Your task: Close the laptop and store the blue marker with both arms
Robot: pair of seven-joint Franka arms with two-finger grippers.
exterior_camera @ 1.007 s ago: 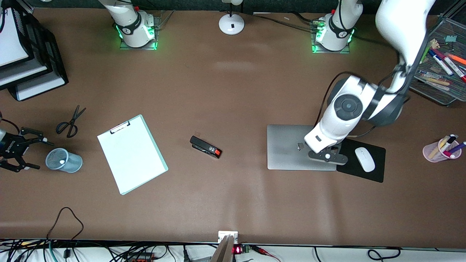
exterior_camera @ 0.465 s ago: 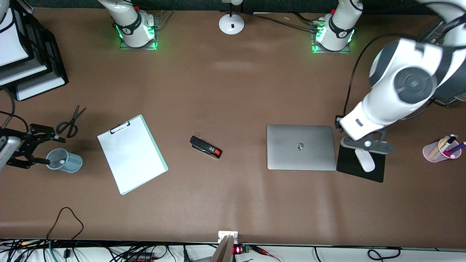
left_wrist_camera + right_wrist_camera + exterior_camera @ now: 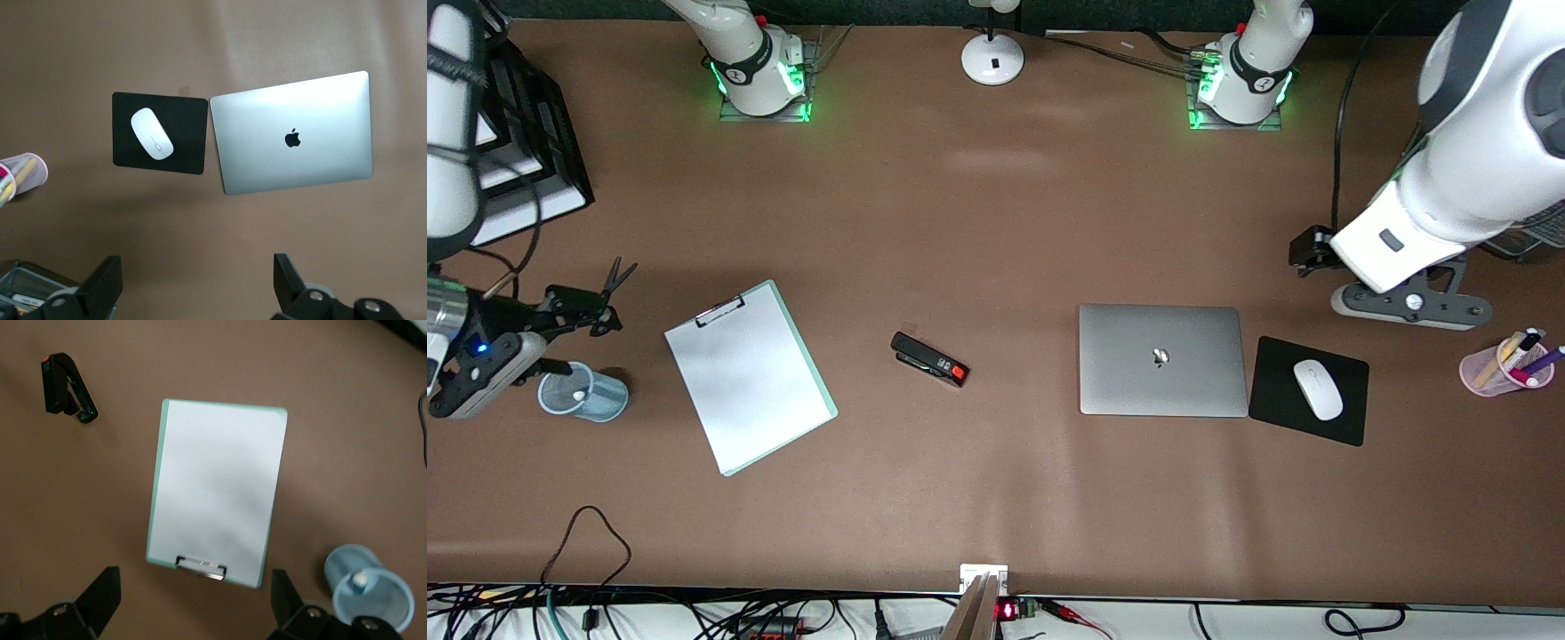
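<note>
The laptop [image 3: 1162,359] lies shut on the table, lid up with the apple logo showing; it also shows in the left wrist view [image 3: 293,133]. My left gripper [image 3: 1402,300] hangs open and empty over bare table, between the mouse pad and the mesh tray; its wrist view [image 3: 193,288] shows the jaws wide apart. My right gripper [image 3: 567,331] is open and empty high over the table near the light-blue mesh cup [image 3: 583,394], jaws wide apart in its wrist view [image 3: 193,600]. The blue marker [image 3: 360,579] stands in that cup; only its whitish end shows.
A clipboard [image 3: 749,378], a black stapler [image 3: 929,358] and scissors [image 3: 602,292] lie toward the right arm's end. A white mouse [image 3: 1318,388] on a black pad [image 3: 1352,427] lies beside the laptop. A pink pen cup [image 3: 1498,372] and a mesh tray [image 3: 1543,224] stand at the left arm's end.
My left gripper has lifted off the shut laptop's lid and swung toward the left arm's end. My right gripper has risen and shifted, still near the mesh cup.
</note>
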